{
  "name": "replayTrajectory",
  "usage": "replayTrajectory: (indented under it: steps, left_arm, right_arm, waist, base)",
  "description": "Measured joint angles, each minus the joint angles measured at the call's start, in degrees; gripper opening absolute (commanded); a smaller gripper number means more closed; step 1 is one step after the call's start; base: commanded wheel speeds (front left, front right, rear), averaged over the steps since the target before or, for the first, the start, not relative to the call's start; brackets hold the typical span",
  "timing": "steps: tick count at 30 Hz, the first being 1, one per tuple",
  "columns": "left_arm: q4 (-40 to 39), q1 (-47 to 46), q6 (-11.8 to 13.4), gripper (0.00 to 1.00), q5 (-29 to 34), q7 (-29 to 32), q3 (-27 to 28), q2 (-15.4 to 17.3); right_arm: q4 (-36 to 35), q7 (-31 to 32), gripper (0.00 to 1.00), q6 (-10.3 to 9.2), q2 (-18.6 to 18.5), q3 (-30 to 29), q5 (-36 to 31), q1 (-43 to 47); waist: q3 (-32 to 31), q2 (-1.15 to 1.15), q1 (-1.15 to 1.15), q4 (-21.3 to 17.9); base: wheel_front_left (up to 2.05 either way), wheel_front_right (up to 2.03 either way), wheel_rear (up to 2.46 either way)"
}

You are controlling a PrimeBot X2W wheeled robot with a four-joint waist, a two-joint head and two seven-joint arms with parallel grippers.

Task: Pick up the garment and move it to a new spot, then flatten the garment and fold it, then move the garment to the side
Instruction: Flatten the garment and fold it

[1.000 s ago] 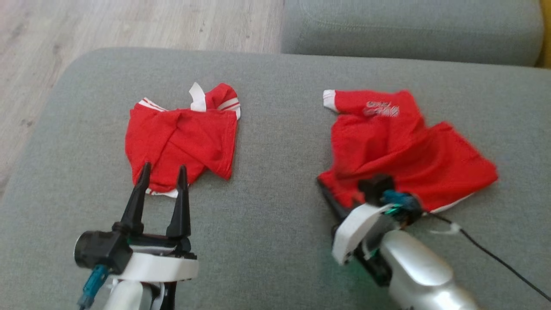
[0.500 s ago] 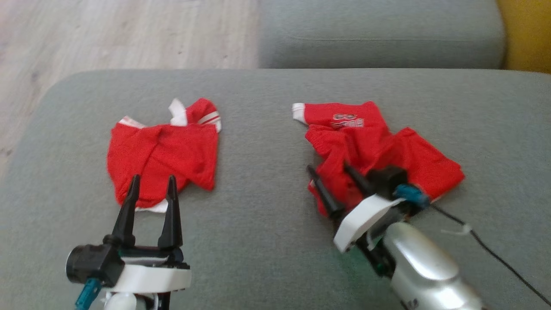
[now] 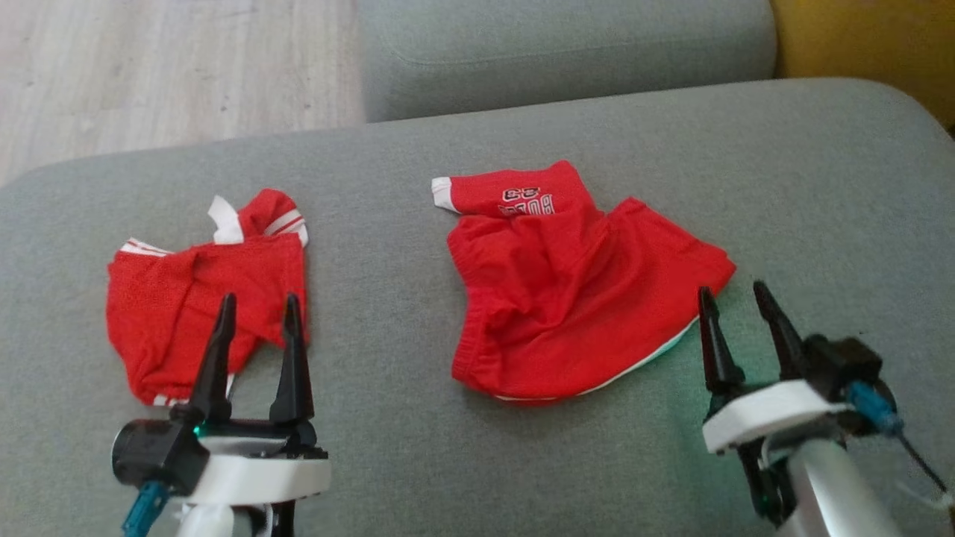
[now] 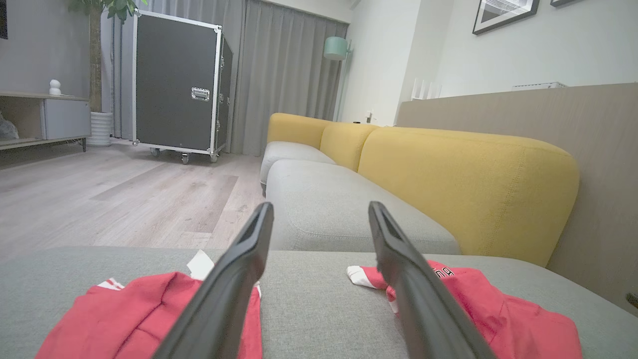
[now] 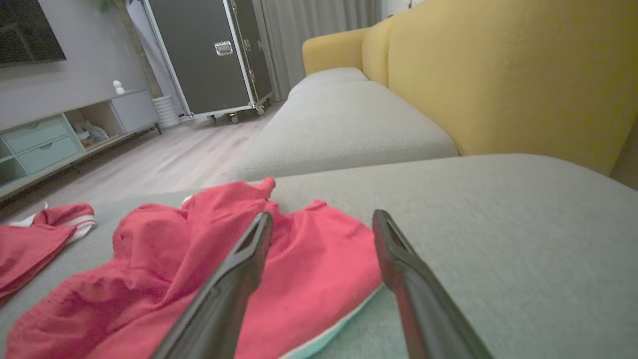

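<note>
A crumpled red garment (image 3: 567, 298) with dark lettering and a white cuff lies mid-cushion, also seen in the left wrist view (image 4: 498, 309) and the right wrist view (image 5: 199, 259). A second red garment (image 3: 186, 298) with white stripes lies to its left. My right gripper (image 3: 731, 291) stands open just off the lettered garment's right hem, its fingers empty (image 5: 324, 217). My left gripper (image 3: 258, 302) is open too, hovering over the near edge of the striped garment with nothing between its fingers (image 4: 321, 209).
Both garments rest on a grey sofa cushion (image 3: 418, 462). Another grey cushion (image 3: 559, 45) lies beyond it, and a yellow backrest (image 3: 865, 45) is at the far right. Wooden floor (image 3: 149, 67) lies past the cushion's left edge. A black cable (image 3: 918, 462) trails from my right wrist.
My right gripper opened, let go of the lettered garment and drew back to its right. The head camera turned, shifting the whole picture. The left gripper stayed open.
</note>
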Motion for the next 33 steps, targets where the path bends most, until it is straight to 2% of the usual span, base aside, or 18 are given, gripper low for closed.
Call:
replayTrajectory:
  steps: [5, 10, 17, 23, 26, 33]
  left_arm:
    - [0.2, -0.2, -0.4, 1.0, 0.0, 0.0, 0.0, -0.4]
    - [0.8, -1.3, -0.8, 1.0, 0.6, 0.0, 0.0, -0.6]
    - [1.7, -2.0, -1.1, 1.0, 0.9, 0.0, -0.4, -0.7]
    - [2.2, -4.0, -1.5, 1.0, 0.9, 0.0, -1.9, -0.9]
    - [2.9, -5.1, -1.5, 1.0, 0.8, 0.0, -2.7, -0.9]
    - [3.8, -6.7, -1.9, 1.0, -1.2, 0.0, -5.5, -1.0]
  right_arm:
    - [-1.9, 0.0, 1.0, 0.0, 0.5, -0.7, -0.3, 1.4]
    - [-2.7, 0.0, 1.0, 0.0, 0.5, -1.5, -1.0, -0.1]
    - [1.6, 1.0, 1.0, 0.0, 0.5, -1.9, -5.0, -6.2]
    - [7.6, 6.9, 1.0, 0.0, 0.5, -1.7, -6.6, -16.2]
    - [13.3, 11.7, 1.0, 0.0, 0.4, -2.1, -6.8, -22.4]
    - [28.6, 20.2, 1.0, 0.0, -0.6, -12.2, -10.7, -33.6]
  waist:
    - [1.2, 0.0, 0.0, -0.6]
    - [2.1, 0.0, 0.0, 0.6]
    - [3.3, 0.0, 0.0, 3.8]
    - [4.8, 0.0, 0.01, 7.1]
    - [5.8, 0.0, 0.01, 9.4]
    - [8.1, 0.0, 0.01, 15.3]
  base:
    - [0.0, 0.0, 0.0]
    - [0.0, 0.0, 0.0]
    - [0.0, 0.0, 0.0]
    - [0.0, 0.0, 0.0]
    - [0.0, 0.0, 0.0]
    - [0.0, 0.0, 0.0]
